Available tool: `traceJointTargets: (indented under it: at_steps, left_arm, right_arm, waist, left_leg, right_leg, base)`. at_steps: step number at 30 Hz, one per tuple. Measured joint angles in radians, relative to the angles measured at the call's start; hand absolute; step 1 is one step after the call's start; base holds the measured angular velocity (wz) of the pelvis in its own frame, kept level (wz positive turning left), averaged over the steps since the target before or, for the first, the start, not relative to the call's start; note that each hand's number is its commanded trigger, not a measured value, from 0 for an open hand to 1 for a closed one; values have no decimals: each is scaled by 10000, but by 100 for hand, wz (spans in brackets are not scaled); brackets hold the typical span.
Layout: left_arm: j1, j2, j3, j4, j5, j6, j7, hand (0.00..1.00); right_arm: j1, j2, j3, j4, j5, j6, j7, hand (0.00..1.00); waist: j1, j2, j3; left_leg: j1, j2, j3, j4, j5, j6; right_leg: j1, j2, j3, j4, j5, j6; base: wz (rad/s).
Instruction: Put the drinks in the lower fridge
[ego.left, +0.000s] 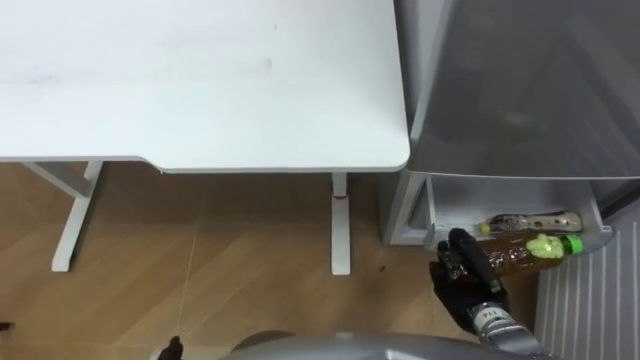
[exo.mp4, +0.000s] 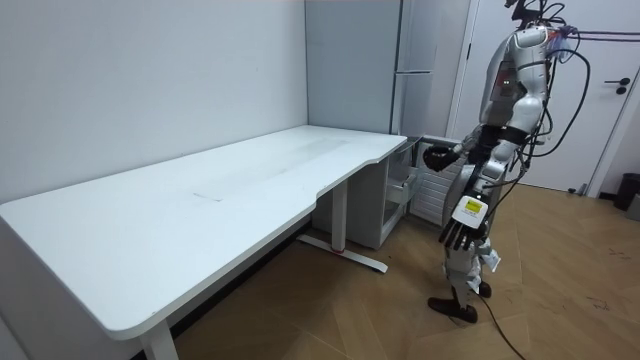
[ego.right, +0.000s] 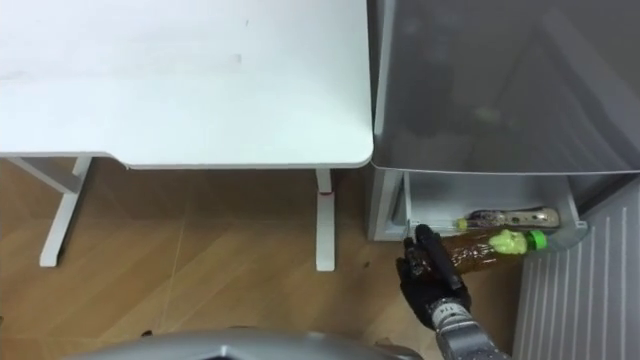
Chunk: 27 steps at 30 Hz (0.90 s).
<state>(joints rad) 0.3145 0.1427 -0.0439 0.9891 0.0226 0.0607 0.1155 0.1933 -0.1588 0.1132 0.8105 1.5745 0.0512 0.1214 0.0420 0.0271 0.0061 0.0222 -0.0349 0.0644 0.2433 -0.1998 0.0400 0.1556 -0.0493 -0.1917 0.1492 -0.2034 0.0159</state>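
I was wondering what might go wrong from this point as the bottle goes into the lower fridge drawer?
The right hand holds the green-capped bottle by one end, so it may tip or slip on release. It may also knock the second bottle already lying in the drawer, or catch on the drawer's front edge.

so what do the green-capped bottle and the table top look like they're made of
The bottle looks like clear plastic, since the amber drink shows through its wall. The table top looks like smooth matte white laminate or painted board; the look leaves open which.
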Motion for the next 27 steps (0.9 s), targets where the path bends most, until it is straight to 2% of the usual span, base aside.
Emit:
traceJointTargets:
  at_steps: [5,8,11,15,16,17,19,27]
  left_arm:
    - [-69,-136,2,36,577,203,-156,0]
    - [-152,-132,-4,34,577,219,-183,0]
    - [-336,-115,4,36,577,234,-226,0]
    - [-781,-31,9,26,468,266,-400,0]
    - [-895,11,4,27,479,269,-397,0]
    - [-995,69,4,33,479,279,-397,0]
    - [-1235,106,8,35,478,285,-399,0]
    - [-1827,332,-21,449,461,276,-396,0]
  right_arm:
    - [-474,-18,-208,3,439,-338,-362,100]
    - [-890,-31,-324,24,876,-386,-364,100]
    - [-1335,-47,-660,218,882,-358,-367,100]
    - [-2475,-62,-1583,1302,862,-356,-470,100]
    - [-2545,-62,-1626,1314,772,-341,-370,100]
    - [-2677,-60,-1626,1406,706,-259,-382,100]
    - [-3051,-71,-1827,1835,710,-240,-564,100]
    - [-4345,-378,-2255,2794,751,-151,-1243,100]
  waist:
    - [163,-14,3]
    - [163,-6,2]
    - [152,-2,0]
    - [113,-21,11]
    - [142,-14,14]
    - [97,-60,61]
    - [101,-122,105]
    - [146,-161,128]
  left_leg:
    - [17,-22,-11,11,18,14]
    - [-253,-38,-109,100,18,14]
    - [-487,-62,-189,185,32,31]
    - [-1040,-111,-405,338,94,63]
    - [-1195,-110,-427,323,157,59]
    - [-1350,-111,-439,301,214,51]
    - [-1605,-110,-472,307,284,59]
    - [-2480,-127,-461,251,557,120]
  right_leg:
    - [-12,-13,7,3,-6,7]
    - [-169,-14,-72,0,-6,6]
    - [-376,-31,-198,14,-5,6]
    - [-766,-66,-448,101,-2,8]
    - [-945,-80,-468,239,-1,6]
    - [-1106,-82,-478,272,5,-4]
    - [-1388,-96,-540,357,22,-27]
    - [-2421,-181,-589,733,67,-49]
  base:
    - [1]
    - [7]
    - [14]
    - [18]
    - [8]
    - [4]
    - [6]
    - [2]
